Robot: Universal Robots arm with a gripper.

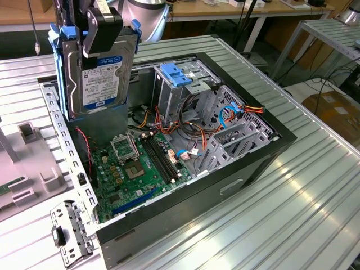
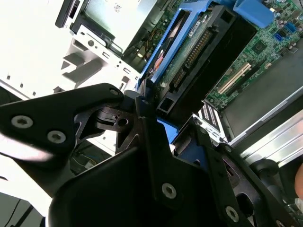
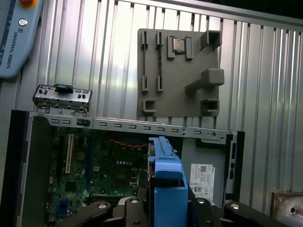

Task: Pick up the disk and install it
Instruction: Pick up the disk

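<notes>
You have the disk (image 1: 100, 79) in hand, so the pick-up is done and the install is the step you are on. The tool (image 1: 98, 46) is closed on the disk's upper end. In the exterior view one black finger (image 1: 102, 31) lies flat on the label face, and in the first wrist view the blue carrier sits pinched between the two finger links. Nothing shows slack in the grip.

The disk hangs upright, clear of the counter (image 1: 315, 208), over the end of the open case (image 1: 250, 160) at the exterior view's left. Its lower edge is near the grey power supply (image 1: 109, 129) and seems not to touch it. The motherboard (image 1: 140, 163) lies below and beside it.

The drive cage (image 1: 188, 93), with its blue latch (image 1: 176, 73), stands well apart from the disk, further along the case toward the exterior view's right. No part of the disk has entered it.

As I judge it, seating the disk calls for you to line the carrier's edges up squarely with the cage's slot and turn the connector end the right way. You must also keep clear of the loose cables (image 1: 197, 132) bunched beside the cage, which could snag the carrier.
</notes>
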